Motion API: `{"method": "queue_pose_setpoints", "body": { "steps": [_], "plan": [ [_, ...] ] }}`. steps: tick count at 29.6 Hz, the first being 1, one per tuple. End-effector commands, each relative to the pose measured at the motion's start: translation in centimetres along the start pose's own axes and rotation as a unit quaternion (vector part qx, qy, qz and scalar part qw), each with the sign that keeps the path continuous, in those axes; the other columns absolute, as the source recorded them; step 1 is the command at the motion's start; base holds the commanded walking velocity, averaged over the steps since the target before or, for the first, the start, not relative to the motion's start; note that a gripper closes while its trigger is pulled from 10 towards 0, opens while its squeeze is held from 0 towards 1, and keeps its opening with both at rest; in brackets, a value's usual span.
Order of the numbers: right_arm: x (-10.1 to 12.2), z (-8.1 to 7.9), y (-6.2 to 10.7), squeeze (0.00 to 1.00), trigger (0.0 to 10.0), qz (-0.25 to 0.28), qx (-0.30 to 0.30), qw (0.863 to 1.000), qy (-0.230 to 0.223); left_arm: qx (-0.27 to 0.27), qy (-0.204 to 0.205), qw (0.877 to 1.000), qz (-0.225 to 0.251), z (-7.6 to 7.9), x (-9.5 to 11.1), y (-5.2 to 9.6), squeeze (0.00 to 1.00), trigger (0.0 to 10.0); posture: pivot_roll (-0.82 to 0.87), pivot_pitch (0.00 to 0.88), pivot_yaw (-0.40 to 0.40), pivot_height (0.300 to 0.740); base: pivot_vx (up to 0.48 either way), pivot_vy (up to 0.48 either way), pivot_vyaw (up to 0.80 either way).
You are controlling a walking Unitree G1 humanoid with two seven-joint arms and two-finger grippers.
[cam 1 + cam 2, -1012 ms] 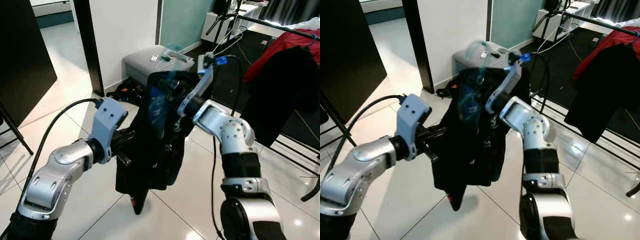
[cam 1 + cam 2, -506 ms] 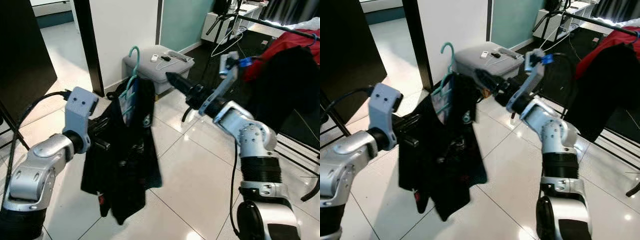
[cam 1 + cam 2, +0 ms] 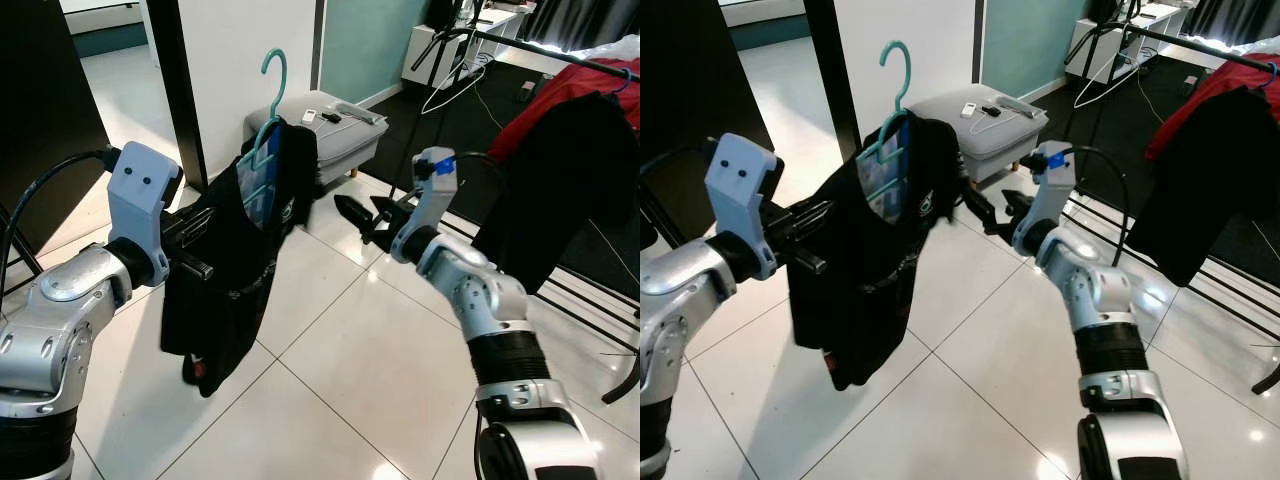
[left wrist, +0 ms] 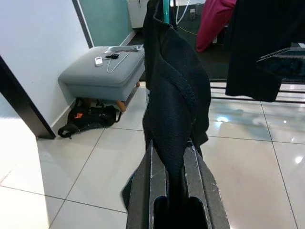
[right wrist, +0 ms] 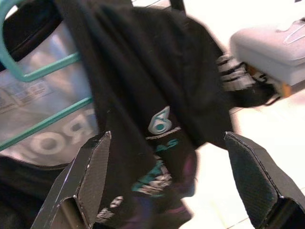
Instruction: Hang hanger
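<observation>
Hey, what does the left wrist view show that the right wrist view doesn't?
Left wrist view alone: the left gripper shut on the black garment, a dark bag on the floor, clothes on a rack. Right wrist view alone: the teal hanger, the garment's teal logo, the right gripper open. Both: the garment and the grey ottoman.

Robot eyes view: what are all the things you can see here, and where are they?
Hanger: one, teal, held up on the robot's left, hook upward.
Shirt: one, black, draped on the hanger.
Ottoman: one, grey, by the white wall, small items on top.
Bag: one, black, on the floor beside the ottoman.
Clothes rack: one, black, on the robot's right, red and black garments hanging.
Left gripper: shut on the shirt.
Right gripper: open, near the shirt, apart from it.
</observation>
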State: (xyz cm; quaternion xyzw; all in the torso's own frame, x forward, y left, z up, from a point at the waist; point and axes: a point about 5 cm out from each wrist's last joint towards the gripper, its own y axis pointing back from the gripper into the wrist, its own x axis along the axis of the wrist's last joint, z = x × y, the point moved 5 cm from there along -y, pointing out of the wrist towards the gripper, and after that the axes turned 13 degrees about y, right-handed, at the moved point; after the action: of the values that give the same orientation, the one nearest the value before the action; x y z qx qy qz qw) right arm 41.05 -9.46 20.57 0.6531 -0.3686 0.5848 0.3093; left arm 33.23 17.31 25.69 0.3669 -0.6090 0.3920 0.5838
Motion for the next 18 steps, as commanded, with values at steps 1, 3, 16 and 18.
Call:
{"method": "queue_pose_setpoints", "body": {
  "steps": [1,3,16,18],
  "plan": [
    [0.7,0.1,0.0,0.0,10.0,0.018,0.003,1.0,-0.008,-0.013,-0.01,1.0,0.021,0.5,1.3,0.1,0.0,0.0,0.03,0.06,-0.091,0.74,0.0,0.0,0.0],
    [1.6,0.0,-0.2,0.0,10.0,0.038,0.01,0.999,-0.018,-0.016,-0.008,1.0,0.019,0.7,1.1,0.1,0.0,0.0,0.03,0.06,-0.091,0.74,0.0,0.0,0.0],
    [1.2,-0.1,-0.4,0.0,10.0,0.038,0.006,0.999,-0.015,-0.073,0.016,0.996,0.045,4.3,2.1,-1.0,0.0,0.0,0.03,0.051,-0.094,0.74,0.0,0.0,0.0],
    [1.2,-0.7,-0.5,0.0,10.0,0.042,0.017,0.999,-0.019,-0.093,0.019,0.994,0.046,5.4,2.1,-1.1,0.0,0.0,0.03,0.05,-0.095,0.74,0.0,0.0,0.0]
  ]
}}
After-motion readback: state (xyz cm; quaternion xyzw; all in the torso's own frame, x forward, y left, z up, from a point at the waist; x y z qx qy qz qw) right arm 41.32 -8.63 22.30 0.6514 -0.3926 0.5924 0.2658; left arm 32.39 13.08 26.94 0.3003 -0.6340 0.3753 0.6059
